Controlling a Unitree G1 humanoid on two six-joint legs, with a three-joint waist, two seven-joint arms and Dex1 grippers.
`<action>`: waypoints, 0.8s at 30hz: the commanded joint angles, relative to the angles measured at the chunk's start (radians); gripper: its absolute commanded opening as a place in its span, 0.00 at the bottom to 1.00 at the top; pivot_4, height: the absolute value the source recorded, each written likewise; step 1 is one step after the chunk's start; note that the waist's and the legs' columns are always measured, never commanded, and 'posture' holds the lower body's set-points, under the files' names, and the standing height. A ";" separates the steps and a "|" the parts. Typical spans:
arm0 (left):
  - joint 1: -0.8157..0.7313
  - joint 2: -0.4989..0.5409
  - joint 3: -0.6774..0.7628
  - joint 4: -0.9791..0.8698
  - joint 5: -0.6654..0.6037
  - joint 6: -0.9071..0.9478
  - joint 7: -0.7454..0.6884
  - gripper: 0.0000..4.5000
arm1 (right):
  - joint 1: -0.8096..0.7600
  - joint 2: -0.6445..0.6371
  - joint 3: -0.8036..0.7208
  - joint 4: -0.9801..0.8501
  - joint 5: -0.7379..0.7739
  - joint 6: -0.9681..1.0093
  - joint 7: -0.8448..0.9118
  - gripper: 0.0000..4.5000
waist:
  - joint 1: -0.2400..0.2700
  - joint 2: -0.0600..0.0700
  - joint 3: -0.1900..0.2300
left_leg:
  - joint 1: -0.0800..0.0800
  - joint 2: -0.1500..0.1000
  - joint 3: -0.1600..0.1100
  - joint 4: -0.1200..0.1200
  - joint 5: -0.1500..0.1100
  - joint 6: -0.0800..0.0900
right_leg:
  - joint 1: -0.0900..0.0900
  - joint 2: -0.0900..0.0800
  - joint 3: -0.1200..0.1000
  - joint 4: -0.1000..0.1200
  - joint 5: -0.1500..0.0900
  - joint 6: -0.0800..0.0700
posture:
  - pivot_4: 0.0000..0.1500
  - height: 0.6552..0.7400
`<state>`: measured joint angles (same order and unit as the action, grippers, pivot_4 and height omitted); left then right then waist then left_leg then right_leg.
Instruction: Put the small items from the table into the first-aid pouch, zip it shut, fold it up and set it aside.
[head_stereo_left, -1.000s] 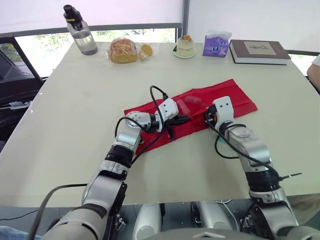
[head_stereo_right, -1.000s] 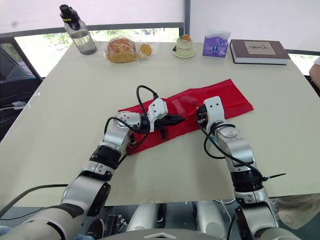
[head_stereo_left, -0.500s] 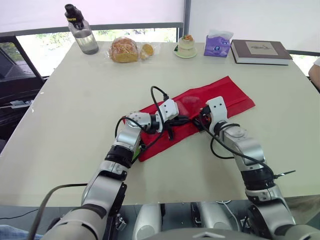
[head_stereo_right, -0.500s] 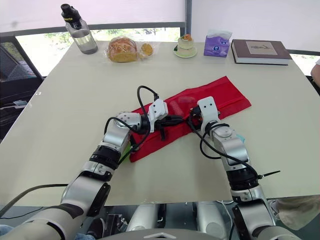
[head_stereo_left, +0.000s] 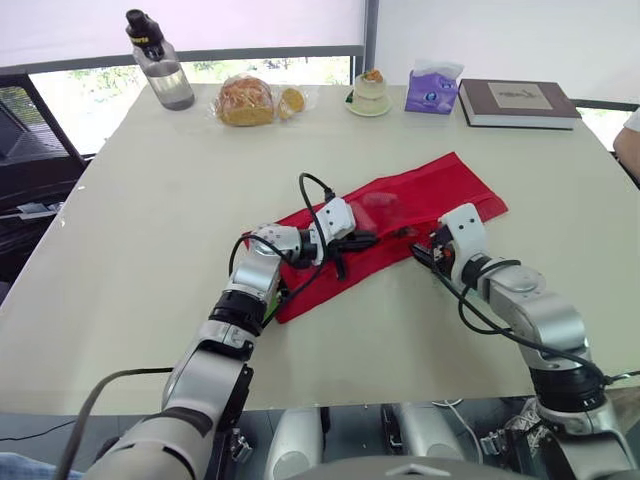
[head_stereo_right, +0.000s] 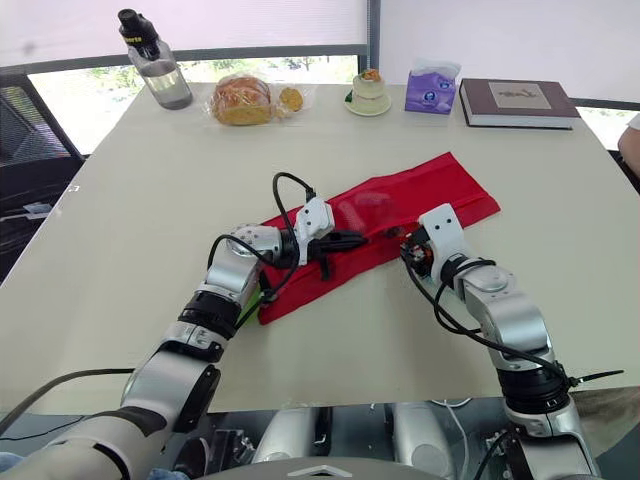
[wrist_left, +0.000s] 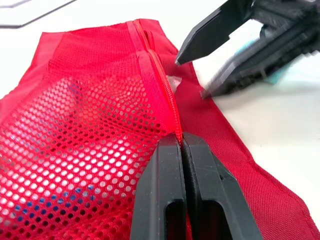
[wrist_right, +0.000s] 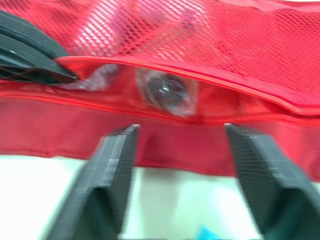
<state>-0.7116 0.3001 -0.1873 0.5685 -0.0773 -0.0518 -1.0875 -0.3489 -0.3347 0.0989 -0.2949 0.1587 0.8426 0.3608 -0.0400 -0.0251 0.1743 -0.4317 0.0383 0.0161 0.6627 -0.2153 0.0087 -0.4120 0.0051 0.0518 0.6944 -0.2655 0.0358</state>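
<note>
The red first-aid pouch (head_stereo_left: 430, 192) lies slantwise on the table (head_stereo_left: 150, 250), mesh side up, with its zipper slot partly open. My left gripper (wrist_left: 181, 141) is shut on the pouch's zipper edge near its middle. My right gripper (head_stereo_left: 424, 243) stands open just off the pouch's near edge, nothing between its fingers (wrist_right: 112, 165). A small round item in clear wrap (wrist_right: 167, 92) lies inside the open slot. A bit of a teal item (wrist_right: 205, 232) lies on the table beside the right gripper.
Along the table's far edge stand a water bottle (head_stereo_left: 160, 68), bagged bread (head_stereo_left: 247, 100), a small dessert on a plate (head_stereo_left: 370, 92), a purple tissue pack (head_stereo_left: 432, 90) and a book (head_stereo_left: 520, 102). A person's arm (head_stereo_left: 630, 140) shows at the right edge.
My right gripper has drawn back from the pouch's opening, toward the right and the near edge. The left gripper has kept its grip. The pouch's left end slid nearer to me.
</note>
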 joint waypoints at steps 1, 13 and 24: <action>-0.024 0.000 0.009 -0.006 -0.010 -0.015 -0.001 0.00 | -0.024 0.006 0.015 0.026 -0.036 -0.064 -0.024 0.16 | 0.001 0.000 0.000 | 0.000 0.000 0.000 0.000 0.000 0.000 | 0.000 0.000 0.000 0.000 0.000 0.000 | 1.00 1.00; -0.019 -0.003 -0.002 -0.019 -0.007 -0.011 -0.004 0.00 | -0.163 0.126 0.086 0.278 -0.077 -0.243 -0.022 0.01 | 0.000 0.000 0.000 | 0.000 0.000 0.000 0.000 0.000 0.000 | 0.000 0.000 0.000 0.000 0.000 0.000 | 1.00 1.00; -0.014 0.001 0.001 -0.019 -0.008 -0.013 -0.004 0.00 | -0.179 0.206 0.068 0.333 -0.043 -0.311 0.014 0.01 | 0.000 0.000 0.000 | 0.000 0.000 0.000 -0.001 0.000 0.000 | 0.000 -0.001 0.000 0.000 0.000 0.000 | 1.00 1.00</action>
<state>-0.7166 0.3034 -0.1882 0.5710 -0.0773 -0.0526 -1.0878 -0.5270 -0.1346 0.1641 0.0975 0.0907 0.5414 0.3460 -0.0400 -0.0251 0.1743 -0.4321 0.0383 0.0165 0.6617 -0.2153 0.0087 -0.4123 0.0041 0.0522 0.6940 -0.2652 0.0354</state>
